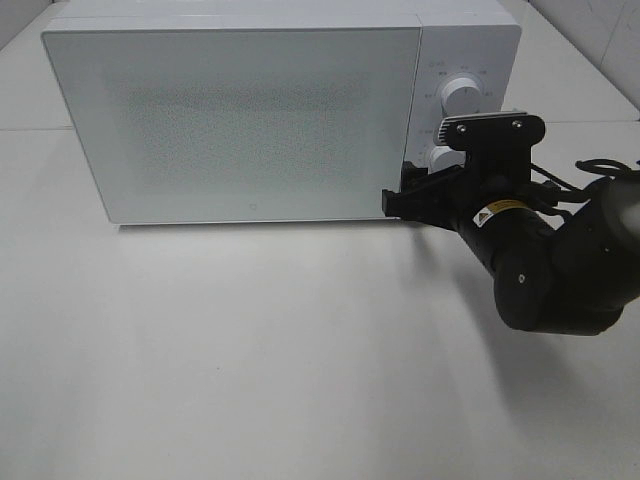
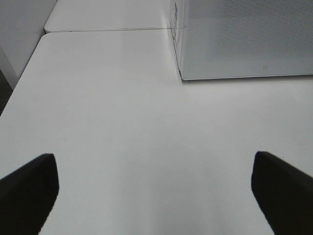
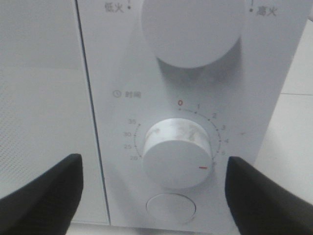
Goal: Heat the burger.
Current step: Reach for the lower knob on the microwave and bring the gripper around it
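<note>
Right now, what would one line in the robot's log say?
microwave door: shut | right pincer: open, facing timer knob | left pincer: open over table | burger: not in view

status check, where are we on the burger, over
Left gripper open and empty over the table. Right gripper open, jaws either side of the timer knob, pointer off zero. Burger not in view; microwave door shut. No obstruction seen.

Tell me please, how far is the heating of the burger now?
Done: the microwave door is shut, no burger in view, so probably inside; the timer knob has its red mark off zero, near 5. In hand: the right pincer stands open before that knob, not gripping. Left: probably heating, then taking the burger out.
</note>
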Robot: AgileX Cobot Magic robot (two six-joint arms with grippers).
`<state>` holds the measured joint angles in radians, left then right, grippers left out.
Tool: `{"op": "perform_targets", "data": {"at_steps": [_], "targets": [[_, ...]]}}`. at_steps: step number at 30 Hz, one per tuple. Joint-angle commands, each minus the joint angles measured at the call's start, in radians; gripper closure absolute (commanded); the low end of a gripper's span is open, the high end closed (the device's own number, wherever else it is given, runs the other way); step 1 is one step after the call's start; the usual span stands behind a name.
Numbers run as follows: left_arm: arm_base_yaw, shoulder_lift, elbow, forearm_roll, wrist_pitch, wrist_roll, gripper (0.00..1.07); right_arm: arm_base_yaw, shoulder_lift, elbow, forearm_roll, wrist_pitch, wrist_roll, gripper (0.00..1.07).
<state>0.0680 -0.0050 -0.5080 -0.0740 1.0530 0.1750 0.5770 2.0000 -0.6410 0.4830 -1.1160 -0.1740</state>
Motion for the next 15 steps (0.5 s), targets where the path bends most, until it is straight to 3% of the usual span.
{"op": "perform_targets", "data": {"at_steps": [1, 15], "targets": [[0.002, -0.019, 0.001, -0.006, -0.005, -0.004, 0.04, -0.020, -0.005, -0.018, 0.003, -0.009, -0.015, 0.31], [0.002, -0.019, 0.001, -0.006, -0.005, -0.004, 0.04, -0.029, 0.059, -0.099, -0.019, -0.005, -0.015, 0.31]]}}
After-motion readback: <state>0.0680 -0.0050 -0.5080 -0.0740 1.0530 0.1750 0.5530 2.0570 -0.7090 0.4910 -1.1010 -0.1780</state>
